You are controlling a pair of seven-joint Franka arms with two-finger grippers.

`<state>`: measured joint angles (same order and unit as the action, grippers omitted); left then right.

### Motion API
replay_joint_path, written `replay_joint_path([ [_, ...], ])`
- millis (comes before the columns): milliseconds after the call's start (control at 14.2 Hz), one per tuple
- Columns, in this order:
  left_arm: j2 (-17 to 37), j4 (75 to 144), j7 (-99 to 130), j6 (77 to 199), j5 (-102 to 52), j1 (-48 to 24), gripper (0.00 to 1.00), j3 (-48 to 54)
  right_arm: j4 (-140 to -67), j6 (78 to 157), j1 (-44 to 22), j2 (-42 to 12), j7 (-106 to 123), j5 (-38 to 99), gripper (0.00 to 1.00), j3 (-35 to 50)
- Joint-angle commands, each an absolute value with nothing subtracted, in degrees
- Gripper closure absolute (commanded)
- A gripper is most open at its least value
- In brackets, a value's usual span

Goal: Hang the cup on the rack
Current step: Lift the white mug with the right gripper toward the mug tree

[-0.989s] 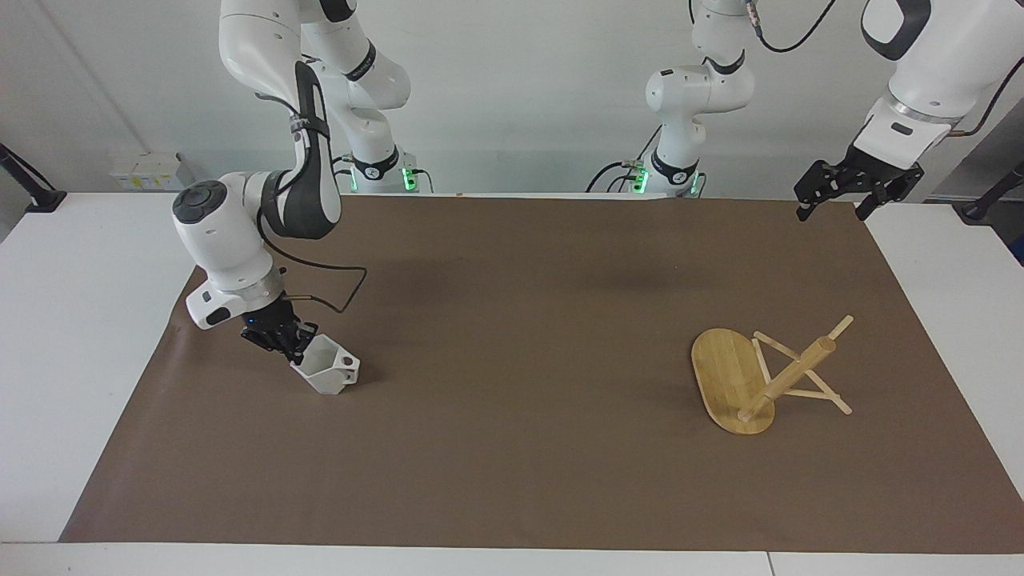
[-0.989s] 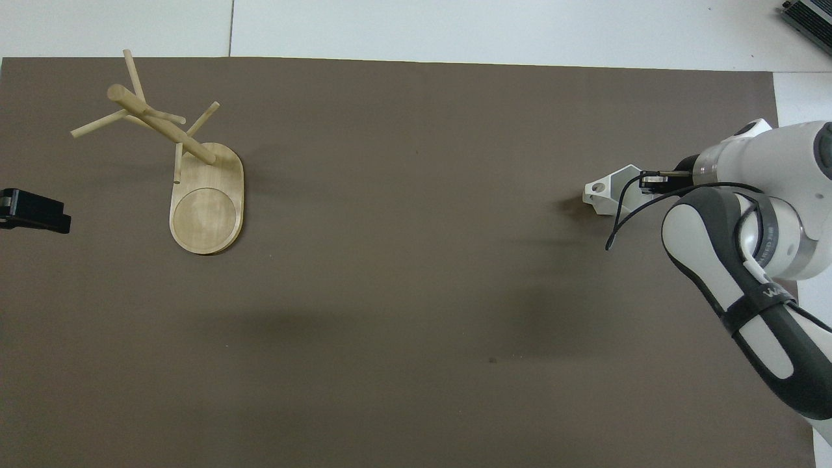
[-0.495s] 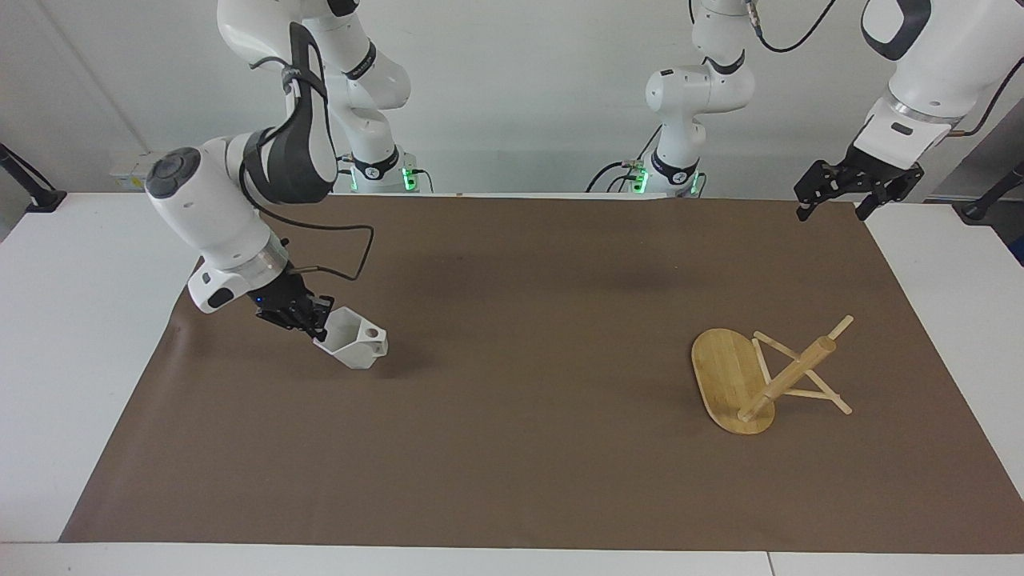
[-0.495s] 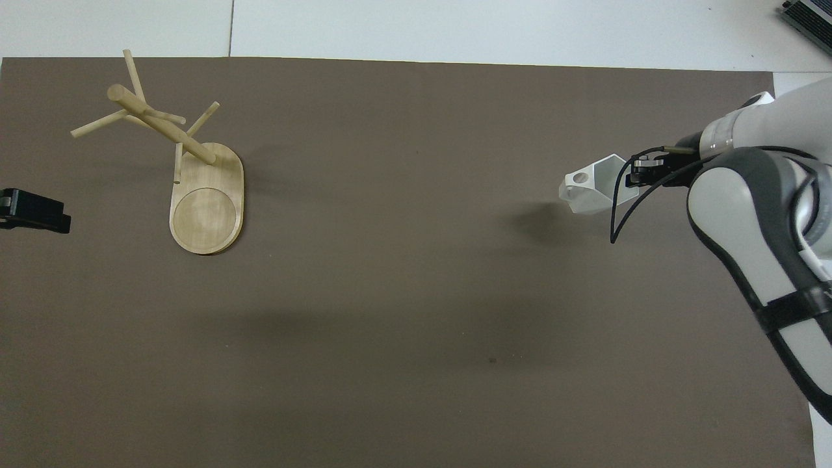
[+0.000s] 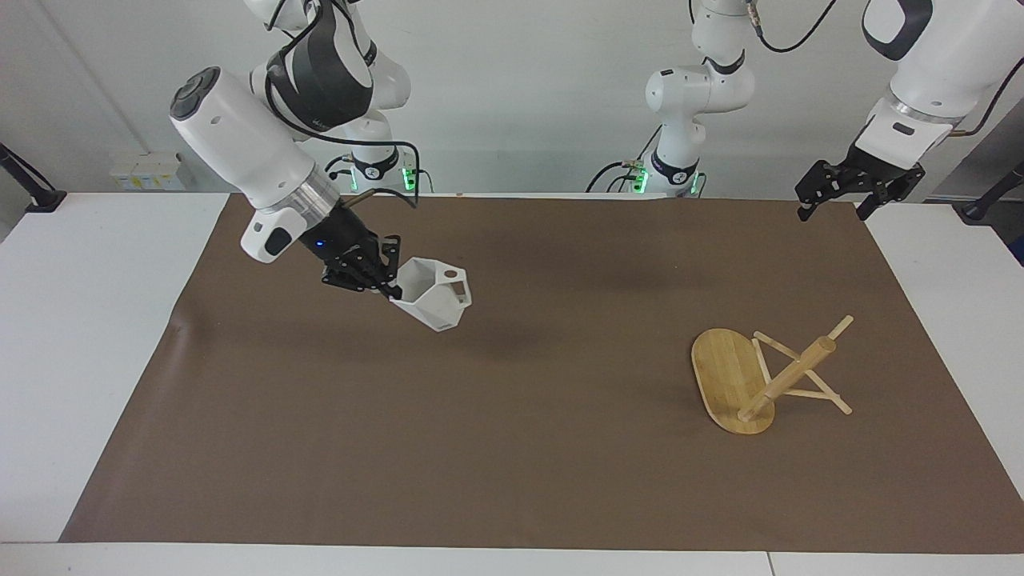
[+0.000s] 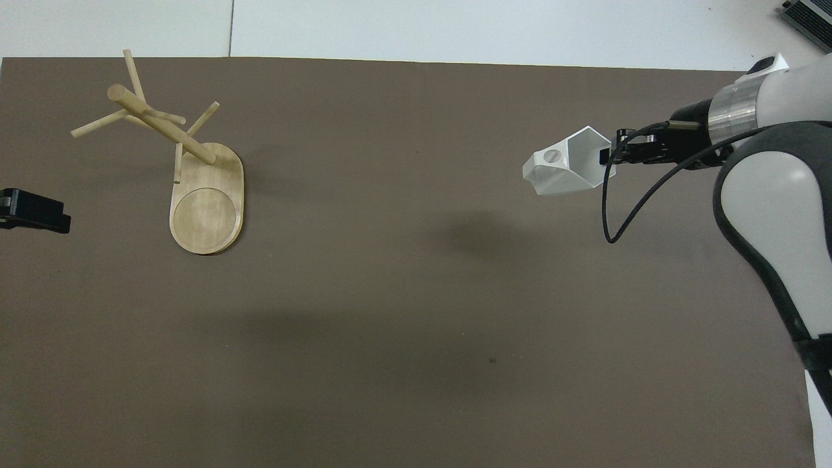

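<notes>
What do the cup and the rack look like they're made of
The cup, held in the right gripper over the brown mat, looks like matte white plastic or unglazed ceramic: flat angular facets, no shine. The pictures don't settle which. The rack looks like light bamboo or pale wood with a smooth satin finish: tan color, faint grain lines on its oval base.

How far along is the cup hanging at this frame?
Done: the right gripper is shut on the cup by its rim, clear of the brown mat. In hand: carrying it. Left: hanging its handle on the rack. The left gripper waits open.
</notes>
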<state>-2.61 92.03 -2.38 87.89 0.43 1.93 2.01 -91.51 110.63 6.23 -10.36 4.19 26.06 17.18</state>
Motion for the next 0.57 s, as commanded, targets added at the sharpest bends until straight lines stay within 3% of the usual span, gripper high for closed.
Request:
replay_joint_path([
  [0,-4.04,93.16,-1.93,86.41,0.00,2.20,0.00,1.76,-90.97,110.56,7.12,-10.81,4.50,30.31,1.00,22.74],
  [495,-5.80,97.46,-8.51,89.55,-3.85,1.76,0.00,1.76,-91.58,118.81,7.03,-10.90,-8.08,41.64,1.00,30.49],
])
